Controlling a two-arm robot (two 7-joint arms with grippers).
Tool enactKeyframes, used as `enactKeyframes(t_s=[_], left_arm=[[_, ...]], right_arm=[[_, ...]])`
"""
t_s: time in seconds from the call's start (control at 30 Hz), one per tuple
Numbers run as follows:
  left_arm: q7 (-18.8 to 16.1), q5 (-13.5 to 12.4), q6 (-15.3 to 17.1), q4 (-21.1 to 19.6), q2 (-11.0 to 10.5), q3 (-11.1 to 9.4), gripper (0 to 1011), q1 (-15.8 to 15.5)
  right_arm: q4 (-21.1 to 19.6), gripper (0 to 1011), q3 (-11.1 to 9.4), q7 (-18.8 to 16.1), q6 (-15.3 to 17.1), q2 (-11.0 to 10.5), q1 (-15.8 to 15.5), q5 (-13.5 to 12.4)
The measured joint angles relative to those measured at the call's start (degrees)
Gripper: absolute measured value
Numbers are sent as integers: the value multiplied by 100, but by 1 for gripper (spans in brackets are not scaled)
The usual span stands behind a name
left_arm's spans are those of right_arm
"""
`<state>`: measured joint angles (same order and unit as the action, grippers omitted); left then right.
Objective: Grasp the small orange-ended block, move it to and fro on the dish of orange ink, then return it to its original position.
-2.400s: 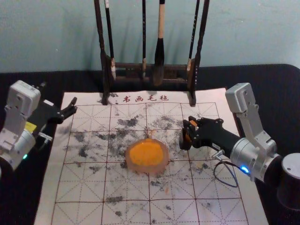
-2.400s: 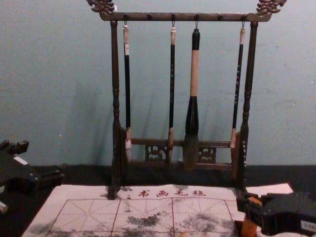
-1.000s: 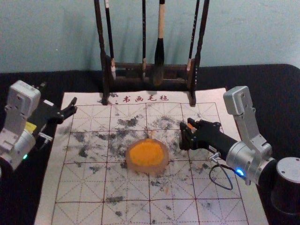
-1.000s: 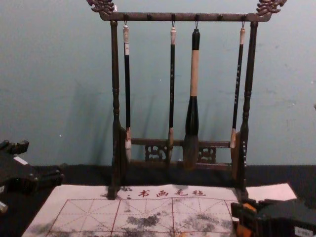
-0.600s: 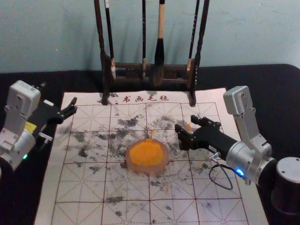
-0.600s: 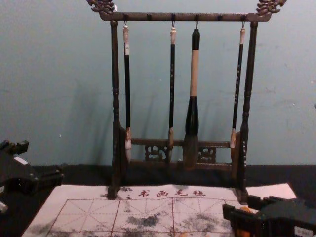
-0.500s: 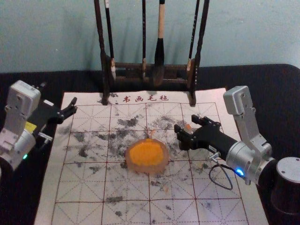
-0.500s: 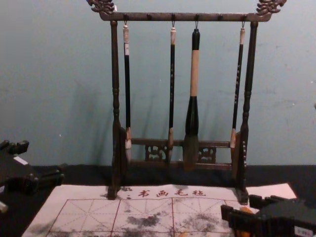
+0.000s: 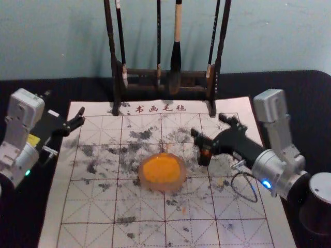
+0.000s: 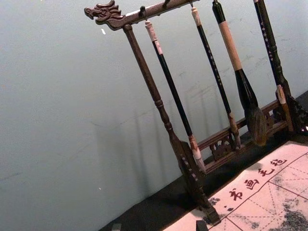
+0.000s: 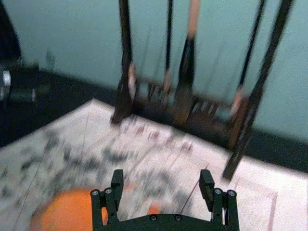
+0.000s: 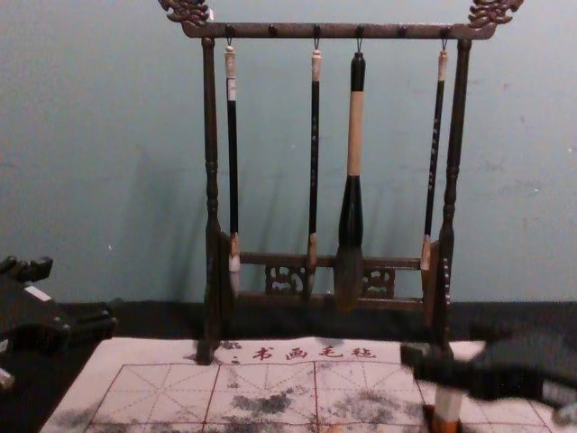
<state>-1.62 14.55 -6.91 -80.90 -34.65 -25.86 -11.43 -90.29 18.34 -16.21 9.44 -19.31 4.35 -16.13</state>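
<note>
With the left claw (image 12: 79,293) idle and wide by the mat's (image 9: 77,206) left edge, the right claw (image 9: 208,125) spreads wide above the block (image 12: 447,410).

The dark brown carved wooden rack (image 12: 288,31) has a soft gloss; the white gridded cloth mat (image 9: 243,204) and round pinkish dish's rim (image 9: 164,187) look matt.

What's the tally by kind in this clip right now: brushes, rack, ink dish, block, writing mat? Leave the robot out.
Hanging brushes: 4
Brush rack: 1
Orange ink dish: 1
Orange-ended block: 1
Writing mat: 1
Total: 8
</note>
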Motion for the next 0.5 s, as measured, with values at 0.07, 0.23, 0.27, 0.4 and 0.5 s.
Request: enactKeyframes(t_s=[0.07, 0.23, 0.27, 0.4, 0.5], left_arm=[[0, 0, 0, 0, 0, 0, 1001, 0], [0, 0, 0, 0, 0, 0, 1001, 0], [0, 0, 0, 0, 0, 0, 1001, 0], [0, 0, 0, 0, 0, 0, 1001, 0], [0, 0, 0, 0, 0, 0, 1001, 0]], right_arm=[[-57, 1003, -111, 95, -433, 66, -45, 43], [-48, 1003, -433, 475, -1333, 302, -96, 275], [-9, 1003, -467, 541, -1441, 322, -95, 352], [329, 1003, -552, 838, -1801, 368, -54, 792], [601, 1003, -579, 956, -1888, 368, -48, 1042]])
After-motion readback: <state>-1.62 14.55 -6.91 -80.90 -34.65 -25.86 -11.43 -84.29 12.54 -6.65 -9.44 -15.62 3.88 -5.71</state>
